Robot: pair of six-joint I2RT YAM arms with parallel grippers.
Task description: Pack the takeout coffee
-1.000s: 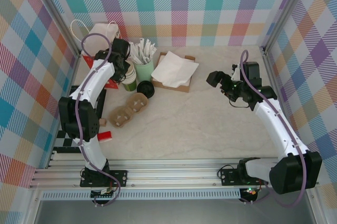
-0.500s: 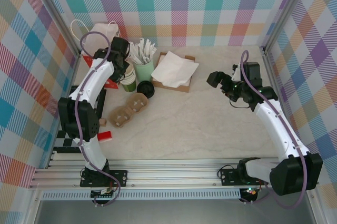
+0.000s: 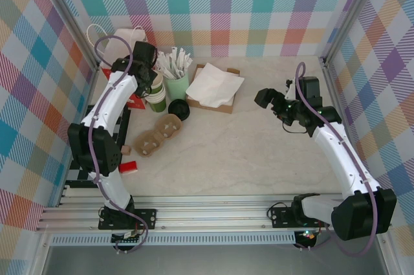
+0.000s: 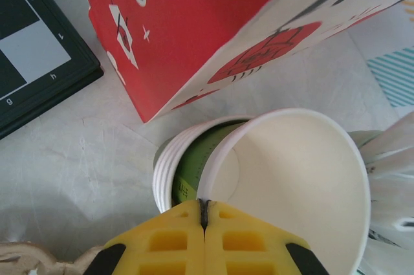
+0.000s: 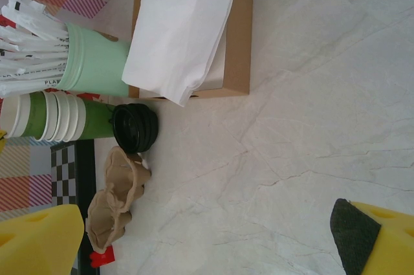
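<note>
The takeout coffee, as a lidded cup, is out of view. My left gripper point(image 4: 204, 213) is shut on the rim of a lidless cream-and-green cup point(image 4: 291, 184), which hangs tilted just above the stack of cups point(image 4: 169, 171). From above, the left gripper point(image 3: 150, 71) sits at the back left over that stack point(image 3: 159, 100). A small pile of black lids point(image 3: 180, 109) lies right of the stack and also shows as the black lids point(image 5: 134, 127). My right gripper point(image 3: 265, 97) hovers open over bare table at the right, and the right gripper point(image 5: 207, 242) holds nothing.
A red-and-white paper bag point(image 4: 194, 22) stands just behind the stack. A mint holder of white packets point(image 3: 176, 82), a cardboard box of napkins point(image 3: 213, 87) and a pulp cup carrier point(image 3: 158, 134) crowd the back left. A checkerboard point(image 4: 32, 55) lies at the left edge.
The left gripper closed fully on the top cup's rim and drew it up and back off the stack. The right arm stayed still.
</note>
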